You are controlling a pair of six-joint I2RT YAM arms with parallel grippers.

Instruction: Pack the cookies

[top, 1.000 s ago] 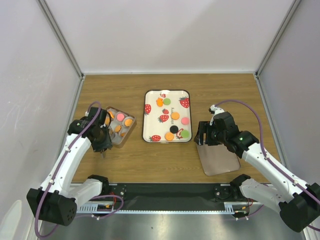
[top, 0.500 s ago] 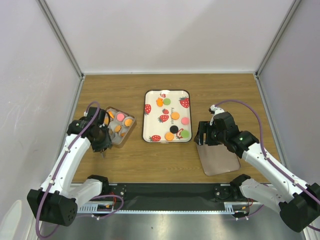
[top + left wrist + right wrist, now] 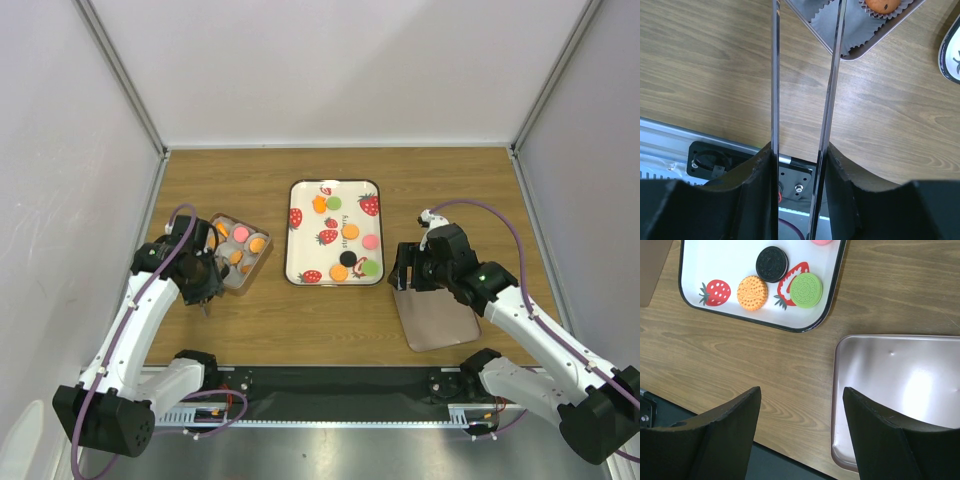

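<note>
Top external view: seven small flat round cookies [image 3: 350, 231] in orange, pink, green and black lie loose on a white rectangular tray printed with red strawberries [image 3: 305, 250]. More orange and pink ones sit in paper cups in a small grey rectangular tin [image 3: 865, 40] to its left.

The left gripper [image 3: 807, 10] hangs at the tin's near corner. Its long thin metal blades are parted and nothing shows between them, though their tips are cut off by the picture's edge.

The right gripper [image 3: 800, 400] stands wide apart and empty over the wooden table [image 3: 890, 295], near the tray's near right corner. A shiny rose-tinted metal pan [image 3: 900, 385] lies just beside it.
</note>
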